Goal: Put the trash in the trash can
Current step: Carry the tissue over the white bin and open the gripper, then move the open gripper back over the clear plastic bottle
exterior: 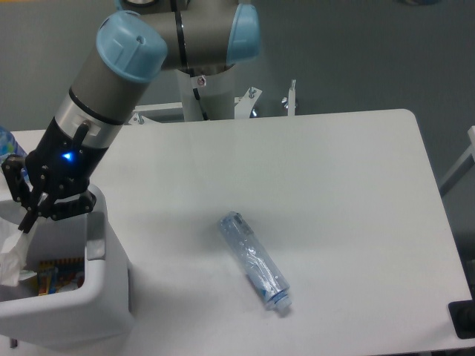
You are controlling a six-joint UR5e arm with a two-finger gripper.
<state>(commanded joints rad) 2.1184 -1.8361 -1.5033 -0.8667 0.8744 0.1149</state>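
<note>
Camera view shows the gripper (pixel 28 215) over the trash can (pixel 96 256), fingers pinched on the light, limp wrapper (pixel 12 256) dangling inside, while the crushed bottle (pixel 254 262) on the table (pixel 334 185) looks slippery, best grasped mid-body.

The trash can (pixel 104 289) runs off the left edge, its inside partly hidden

We took this for a robotics lab: an industrial arm (pixel 148 44) on a white pedestal (pixel 208 100) stood behind a plain white desk (pixel 334 185), with grey floor (pixel 356 52) around it and metal brackets (pixel 289 96) at the desk's back edge.
</note>
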